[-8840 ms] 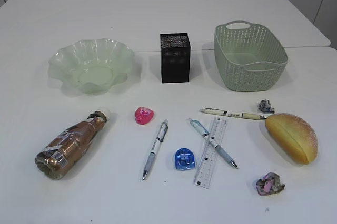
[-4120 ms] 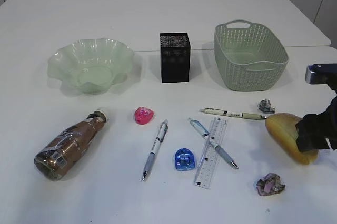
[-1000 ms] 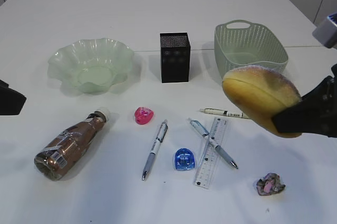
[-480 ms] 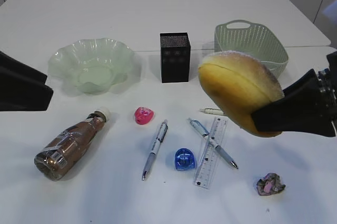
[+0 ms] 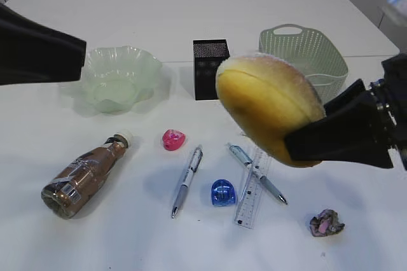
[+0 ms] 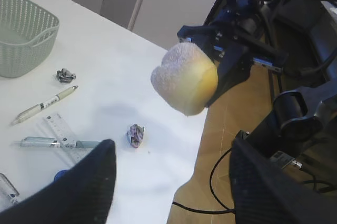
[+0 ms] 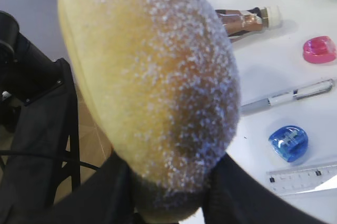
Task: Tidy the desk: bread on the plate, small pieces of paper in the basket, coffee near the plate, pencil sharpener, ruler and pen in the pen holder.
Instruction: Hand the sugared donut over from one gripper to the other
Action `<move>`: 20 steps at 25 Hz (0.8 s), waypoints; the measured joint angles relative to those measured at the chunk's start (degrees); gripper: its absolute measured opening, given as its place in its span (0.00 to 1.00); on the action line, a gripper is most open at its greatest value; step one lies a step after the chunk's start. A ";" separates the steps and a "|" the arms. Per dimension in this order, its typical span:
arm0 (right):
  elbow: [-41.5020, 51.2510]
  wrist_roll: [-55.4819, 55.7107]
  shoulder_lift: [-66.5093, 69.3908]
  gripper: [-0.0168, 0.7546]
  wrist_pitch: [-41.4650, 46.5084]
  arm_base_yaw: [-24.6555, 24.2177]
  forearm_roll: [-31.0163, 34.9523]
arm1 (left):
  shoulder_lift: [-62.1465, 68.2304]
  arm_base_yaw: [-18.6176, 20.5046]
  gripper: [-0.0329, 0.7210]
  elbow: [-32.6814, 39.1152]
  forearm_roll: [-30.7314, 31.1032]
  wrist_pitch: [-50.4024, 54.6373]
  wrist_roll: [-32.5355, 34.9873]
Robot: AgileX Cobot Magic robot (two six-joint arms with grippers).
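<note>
The right gripper [image 5: 299,147] clasps the bread [image 5: 267,107] by one end, above the ruler [image 5: 255,185]; it seems light, soft, squashable.

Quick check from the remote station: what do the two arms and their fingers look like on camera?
Both are matte black. The left gripper has broad, rounded black fingers. The right gripper is a blocky black assembly with blue fittings, a silver-blue camera box on top, and black cables trailing to the floor.

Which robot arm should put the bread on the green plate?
The right one, probably. Its gripper already holds the bread up in the air. The left gripper is open and empty, though it is nearer the plate.
</note>
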 joint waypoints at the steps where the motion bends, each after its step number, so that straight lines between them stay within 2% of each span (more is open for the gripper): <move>1: 0.00 -0.23 0.00 0.39 -0.12 1.01 0.13 | 0.00 0.00 0.68 -0.03 -0.62 0.00 0.23; 10: 0.00 -0.59 0.00 0.39 -1.38 6.24 2.19 | 0.65 -0.51 0.70 -0.03 -1.48 0.00 0.70; 20: 0.00 -0.63 0.00 0.40 -1.60 8.74 2.31 | 2.90 -11.04 0.74 -0.03 -1.48 -0.94 0.70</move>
